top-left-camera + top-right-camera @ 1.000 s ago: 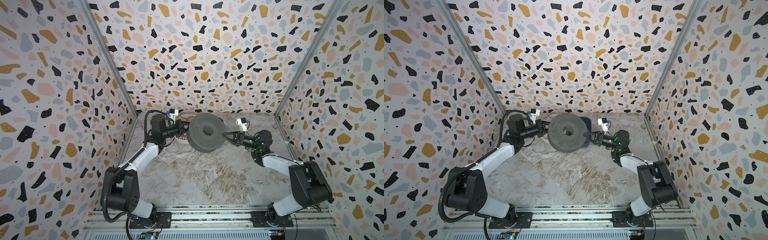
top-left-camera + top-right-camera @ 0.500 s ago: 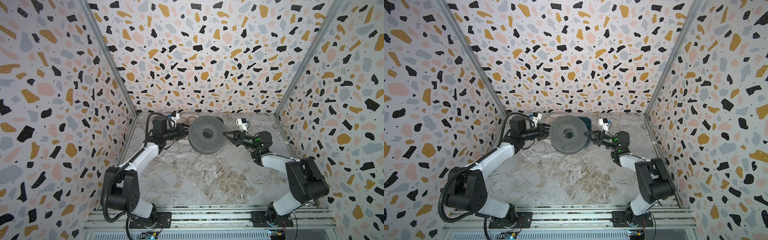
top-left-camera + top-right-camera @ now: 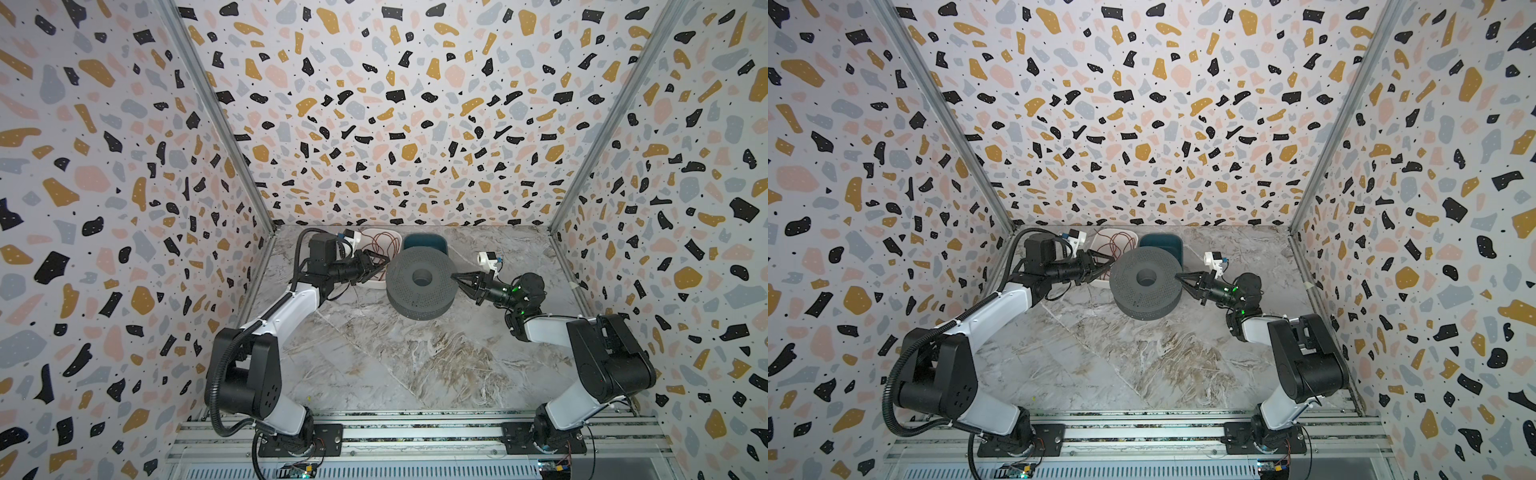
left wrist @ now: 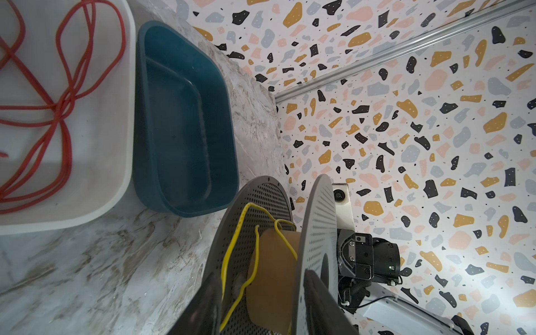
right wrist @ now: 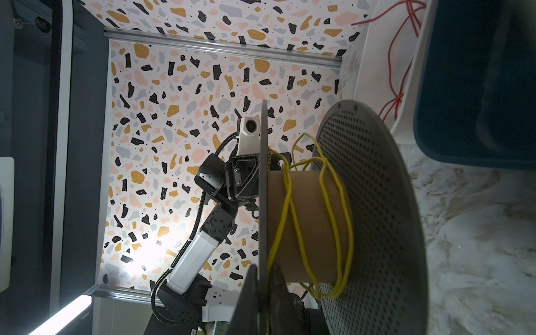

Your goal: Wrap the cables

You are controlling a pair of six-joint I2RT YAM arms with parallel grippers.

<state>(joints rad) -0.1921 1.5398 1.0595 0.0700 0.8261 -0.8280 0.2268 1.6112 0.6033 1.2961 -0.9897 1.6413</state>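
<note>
Right hand pinches the spool rim: hold it steady. Left hand half open, empty. Take the slack yellow cable, wind snug on the core.

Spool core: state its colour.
The spool core is cardboard brown; the right wrist view shows it best.

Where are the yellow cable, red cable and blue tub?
yellow cable [image 5: 288, 190]: right wrist view, where two strands cross.
red cable [image 4: 60, 104]: left wrist view, knotted middle.
blue tub [image 4: 174, 130]: left wrist view, bare bottom.
</note>
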